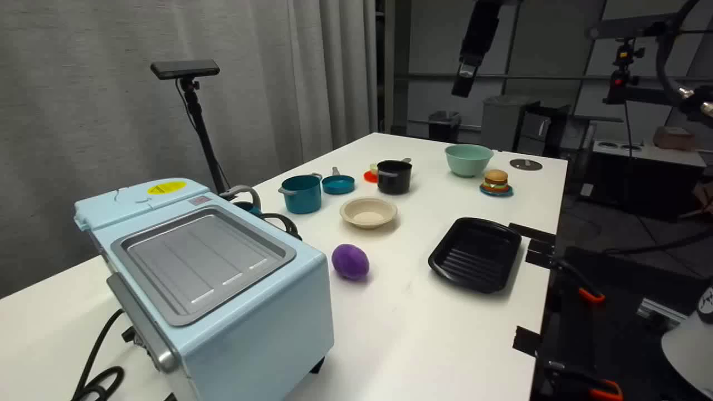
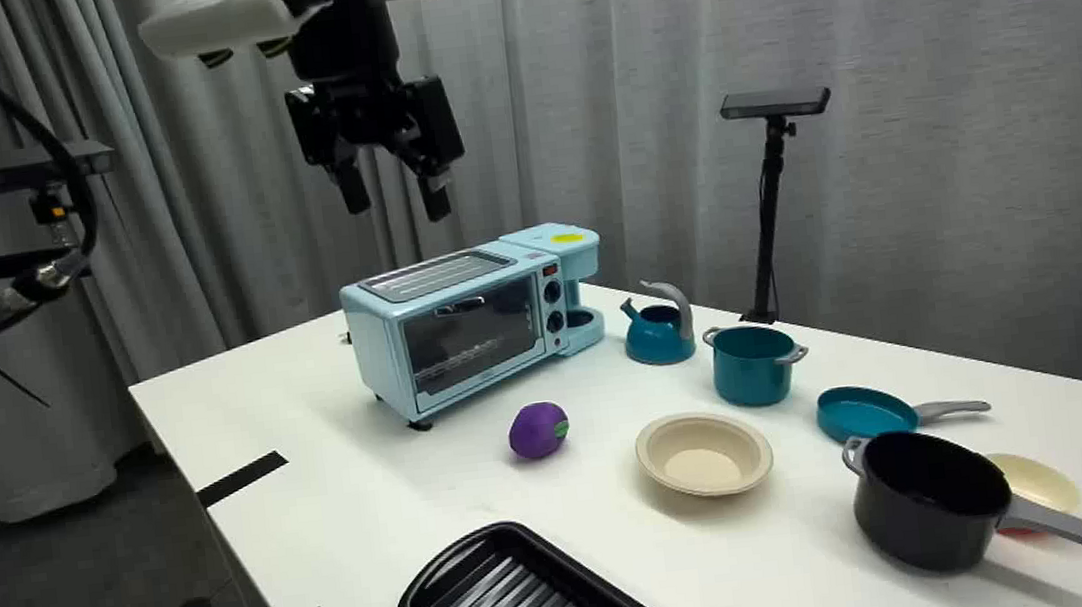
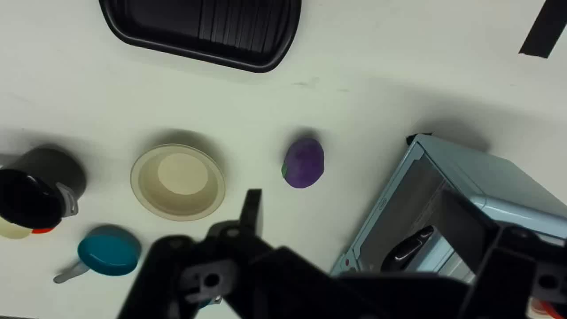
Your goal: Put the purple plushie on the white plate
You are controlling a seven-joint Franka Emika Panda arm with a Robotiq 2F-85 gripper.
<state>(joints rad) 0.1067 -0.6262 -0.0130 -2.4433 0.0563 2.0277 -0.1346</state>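
The claw (image 2: 395,203) hangs wide and empty above the table (image 2: 343,525). The purple plushie (image 2: 537,431) lies there, probably light and soft; its middle should be gripped gently. In an exterior view, the white plate (image 2: 706,467) stands right, the black tray (image 2: 522,602) nearer; the oven (image 2: 468,326), left and farther, may obstruct.

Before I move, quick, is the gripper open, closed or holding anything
Gripper: open, holding nothing; the plushie is on the table.
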